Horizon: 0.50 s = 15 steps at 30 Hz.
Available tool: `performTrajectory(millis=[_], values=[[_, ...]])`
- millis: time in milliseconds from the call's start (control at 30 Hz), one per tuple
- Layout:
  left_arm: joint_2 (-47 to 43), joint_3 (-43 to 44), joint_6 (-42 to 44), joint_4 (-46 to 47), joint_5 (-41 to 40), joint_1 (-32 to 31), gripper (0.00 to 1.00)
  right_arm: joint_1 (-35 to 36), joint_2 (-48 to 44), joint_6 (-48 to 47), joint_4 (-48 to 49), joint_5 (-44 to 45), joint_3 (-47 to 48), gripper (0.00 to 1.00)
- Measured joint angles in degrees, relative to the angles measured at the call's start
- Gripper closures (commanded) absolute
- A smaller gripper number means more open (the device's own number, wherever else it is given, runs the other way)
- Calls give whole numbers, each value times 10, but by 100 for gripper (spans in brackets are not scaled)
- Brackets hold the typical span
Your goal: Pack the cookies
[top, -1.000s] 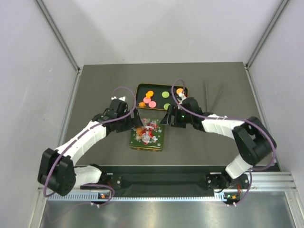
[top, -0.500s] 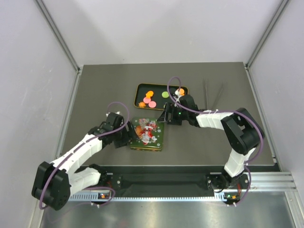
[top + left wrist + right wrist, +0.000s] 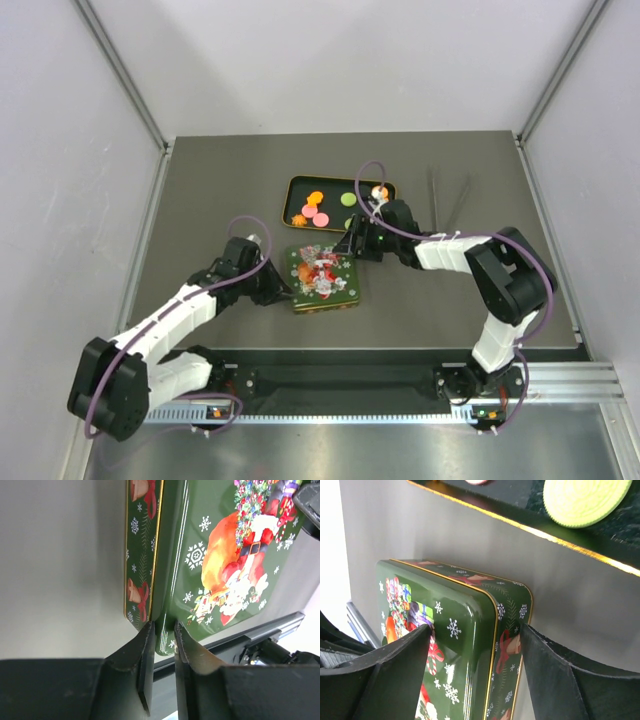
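Cookies (image 3: 315,197) lie on the black tray just beyond the right hand (image 3: 475,628), which straddles the lid (image 3: 322,278) unclamped; the left hand (image 3: 164,630) clenches its rim. Likely light, brittle: pinch edges gently.

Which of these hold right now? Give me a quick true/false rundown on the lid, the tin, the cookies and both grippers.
1. The left gripper is shut on the edge of the Christmas lid. True.
2. The right gripper is shut on a cookie. False: its jaws stand open on either side of a corner of the lid, and it holds no cookie.
3. The cookies lie inside the open tin. False: they lie on the black tray, and the tin is closed.
4. The lid sits on the tin, closing it. True.
5. Every cookie is orange. False: pink and green ones lie there too.
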Motion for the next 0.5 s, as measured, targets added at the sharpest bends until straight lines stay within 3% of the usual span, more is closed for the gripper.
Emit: performTrajectory(millis=[133, 233, 333, 500], values=[[10, 2, -3, 9, 9, 0, 78, -2, 0, 1, 12, 5, -5, 34], [11, 6, -1, 4, 7, 0, 75, -2, 0, 3, 17, 7, -7, 44], [21, 21, 6, -9, 5, 0, 71, -3, -5, 6, 21, 10, -11, 47], [42, 48, 25, -37, -3, -2, 60, -3, -30, 11, 16, 21, -33, 42]])
